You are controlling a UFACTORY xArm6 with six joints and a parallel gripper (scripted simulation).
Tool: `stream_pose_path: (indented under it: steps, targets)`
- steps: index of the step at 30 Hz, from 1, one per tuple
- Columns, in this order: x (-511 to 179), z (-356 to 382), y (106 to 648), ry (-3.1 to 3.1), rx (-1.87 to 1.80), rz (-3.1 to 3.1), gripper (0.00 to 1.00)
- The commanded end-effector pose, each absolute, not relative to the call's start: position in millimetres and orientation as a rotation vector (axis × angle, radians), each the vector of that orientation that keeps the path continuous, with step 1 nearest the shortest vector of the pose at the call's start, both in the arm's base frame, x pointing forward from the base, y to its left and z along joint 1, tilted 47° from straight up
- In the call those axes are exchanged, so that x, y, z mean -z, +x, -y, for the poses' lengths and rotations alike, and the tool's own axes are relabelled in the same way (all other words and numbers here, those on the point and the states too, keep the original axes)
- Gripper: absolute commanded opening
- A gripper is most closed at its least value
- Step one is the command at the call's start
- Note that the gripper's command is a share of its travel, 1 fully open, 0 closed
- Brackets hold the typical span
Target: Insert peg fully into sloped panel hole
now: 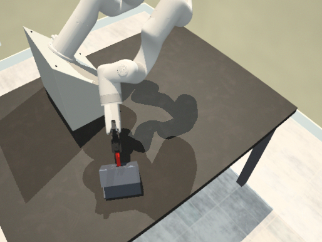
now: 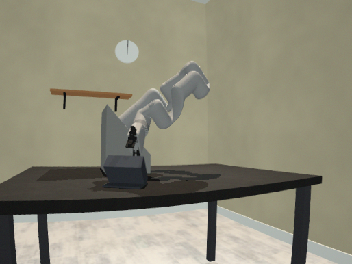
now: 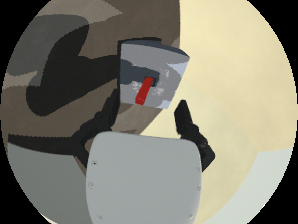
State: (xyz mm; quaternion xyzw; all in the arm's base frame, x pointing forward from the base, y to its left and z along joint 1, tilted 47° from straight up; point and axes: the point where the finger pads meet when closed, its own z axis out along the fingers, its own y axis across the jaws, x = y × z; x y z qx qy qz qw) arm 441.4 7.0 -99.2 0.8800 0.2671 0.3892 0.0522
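Note:
The red peg (image 1: 118,159) (image 3: 144,92) sticks out of the sloped panel (image 1: 125,177) (image 2: 124,172) (image 3: 131,55), with its far end in the dark hole (image 3: 155,78). A good length of it shows outside, and it leans a little to one side in the wrist view. How deep its far end sits is hidden. My gripper (image 1: 116,152) (image 2: 133,149) (image 3: 149,100) is open. Its two fingers stand wide apart on either side of the peg's line and do not touch it. The peg is hidden in the exterior view.
The panel's block stands on the dark table (image 1: 225,94) (image 2: 240,178), in front of the arm's grey pedestal (image 1: 59,94) (image 2: 113,143). The table's front edge lies beyond the block. A wooden shelf (image 2: 89,93) and a round clock (image 2: 120,51) are on the back wall.

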Motion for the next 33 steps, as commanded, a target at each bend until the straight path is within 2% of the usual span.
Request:
stream_pose_path:
  steps: [1,33]
  targets:
    - [89,-5,434,2.675,-1.185,-0.81,1.0]
    - [41,3,383,2.675,-1.184,-0.811,1.0]
